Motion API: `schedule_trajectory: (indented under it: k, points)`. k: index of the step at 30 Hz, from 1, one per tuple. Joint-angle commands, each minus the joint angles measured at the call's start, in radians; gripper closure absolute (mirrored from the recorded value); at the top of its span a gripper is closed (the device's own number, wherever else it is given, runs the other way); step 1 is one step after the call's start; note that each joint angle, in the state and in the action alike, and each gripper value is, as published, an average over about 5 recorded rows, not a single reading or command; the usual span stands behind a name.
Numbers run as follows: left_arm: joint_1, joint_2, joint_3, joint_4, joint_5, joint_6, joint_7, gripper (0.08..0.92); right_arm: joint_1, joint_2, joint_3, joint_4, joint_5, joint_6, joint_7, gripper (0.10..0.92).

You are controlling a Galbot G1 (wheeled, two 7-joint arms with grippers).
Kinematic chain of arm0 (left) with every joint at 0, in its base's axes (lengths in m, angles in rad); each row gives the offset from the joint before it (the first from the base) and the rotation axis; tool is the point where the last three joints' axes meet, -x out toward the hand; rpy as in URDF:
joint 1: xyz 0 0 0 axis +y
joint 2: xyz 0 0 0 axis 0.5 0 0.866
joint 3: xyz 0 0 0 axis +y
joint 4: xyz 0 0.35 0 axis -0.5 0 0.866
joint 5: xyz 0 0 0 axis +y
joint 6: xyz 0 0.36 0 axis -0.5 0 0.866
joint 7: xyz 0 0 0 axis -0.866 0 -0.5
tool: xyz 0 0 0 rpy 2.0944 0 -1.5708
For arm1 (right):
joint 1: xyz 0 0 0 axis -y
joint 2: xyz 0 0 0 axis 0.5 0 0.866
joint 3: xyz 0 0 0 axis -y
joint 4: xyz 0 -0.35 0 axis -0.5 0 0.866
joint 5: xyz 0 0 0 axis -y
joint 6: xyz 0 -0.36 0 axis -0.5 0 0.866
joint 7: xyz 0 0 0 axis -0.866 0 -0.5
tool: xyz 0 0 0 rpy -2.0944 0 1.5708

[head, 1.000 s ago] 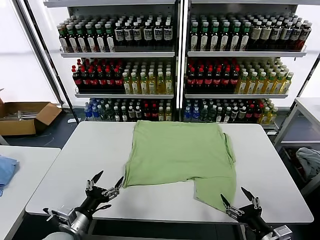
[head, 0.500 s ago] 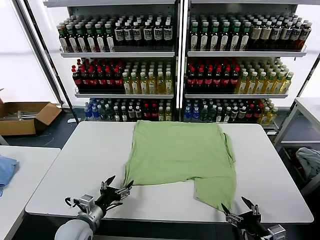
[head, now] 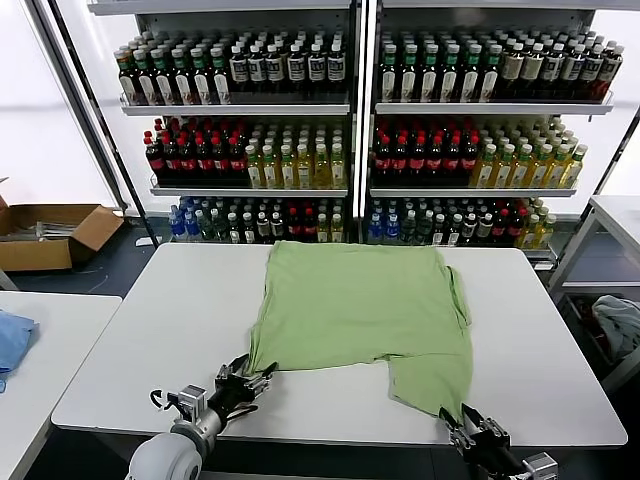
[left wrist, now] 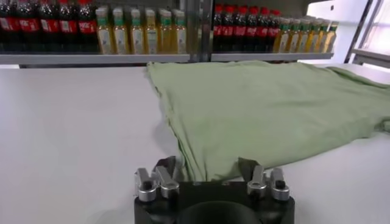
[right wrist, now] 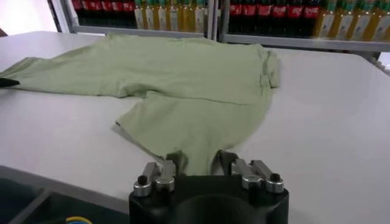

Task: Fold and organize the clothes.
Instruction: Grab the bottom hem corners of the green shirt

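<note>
The light green shirt (head: 360,305) lies spread flat on the white table (head: 150,330), plain side up, with no print or buttons showing. My left gripper (head: 255,372) is low on the table at the shirt's near left corner. In the left wrist view it (left wrist: 207,169) is open, with the shirt's hem (left wrist: 201,159) between its fingers. My right gripper (head: 468,422) is at the shirt's near right corner by the table's front edge. In the right wrist view it (right wrist: 199,161) is partly closed, with the shirt's corner (right wrist: 195,143) between its fingers.
Shelves of bottles (head: 350,130) stand behind the table. A second table at the left holds a light blue cloth (head: 10,340). A cardboard box (head: 50,235) lies on the floor at the left. A grey-blue fabric bundle (head: 620,320) lies at the right.
My left gripper has moved right and forward to the shirt's near left corner. My right gripper has dropped lower and closed in on the near right corner. The shirt has not moved.
</note>
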Motion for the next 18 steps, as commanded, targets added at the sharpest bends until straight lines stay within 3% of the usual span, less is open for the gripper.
schedule_trajectory:
  k: [1, 6, 14, 18]
  points:
    - [-0.014, -0.001, 0.024, 0.024, 0.001, 0.019, -0.006, 0.463, 0.003, 0.002, -0.008, -0.002, -0.004, -0.007, 0.002, 0.787]
    - [-0.013, 0.001, 0.027, 0.025, 0.001, 0.017, -0.004, 0.601, 0.002, 0.005, -0.006, -0.006, 0.016, 0.01, 0.0, 0.908]
    - [0.037, -0.027, 0.013, -0.024, -0.005, -0.014, -0.008, 0.835, -0.009, 0.015, -0.005, 0.034, 0.172, 0.166, -0.048, 0.919]
    - [0.067, -0.037, -0.013, -0.069, -0.016, -0.025, -0.016, 0.903, -0.027, 0.017, 0.0, 0.041, 0.204, 0.254, -0.105, 0.919]
